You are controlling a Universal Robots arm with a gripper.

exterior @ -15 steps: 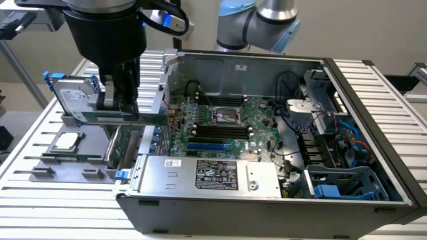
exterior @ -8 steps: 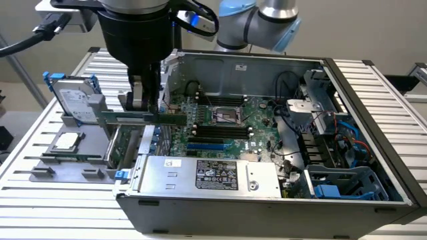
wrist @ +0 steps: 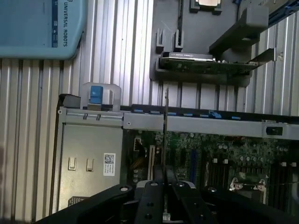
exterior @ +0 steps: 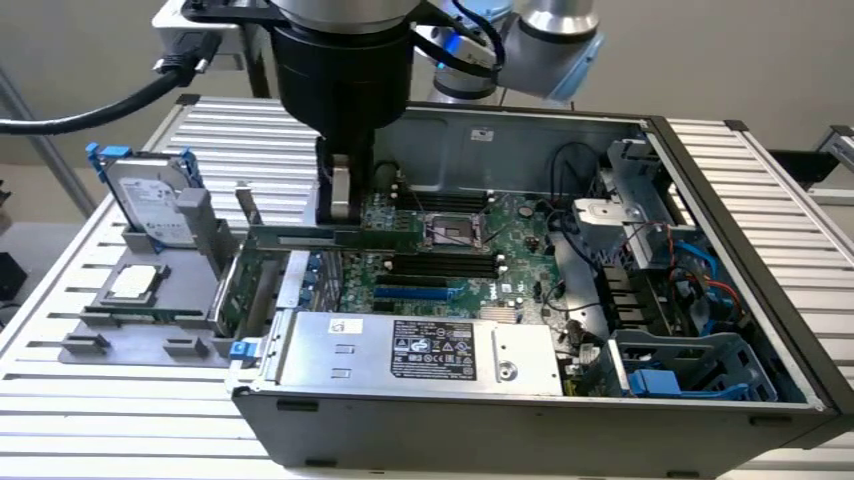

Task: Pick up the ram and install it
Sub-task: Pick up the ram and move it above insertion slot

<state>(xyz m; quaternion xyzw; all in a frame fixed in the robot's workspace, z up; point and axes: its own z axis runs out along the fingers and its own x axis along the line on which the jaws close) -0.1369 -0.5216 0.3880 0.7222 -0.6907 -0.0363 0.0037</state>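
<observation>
Slats of the metal table lay nearest in the exterior view, and on them stood the open computer case. Just inside its front wall sat the silver power supply with its black label. Behind that lay the green motherboard, with its dark memory slots running lengthwise beside one blue slot.

Over the board, level with the processor socket, the ram was held on its long edge, parallel to the slots. One end of it reached out past the case wall on the exterior view's left. It did not touch the board. The gripper pointed straight down and was clamped narrowly on the stick's middle. In the wrist view, the black fingers pinched the ram, seen edge-on as a thin line.

Off the case, on the exterior view's left, a grey fixture carried the expansion card and, farther back, an upright hard drive.
</observation>
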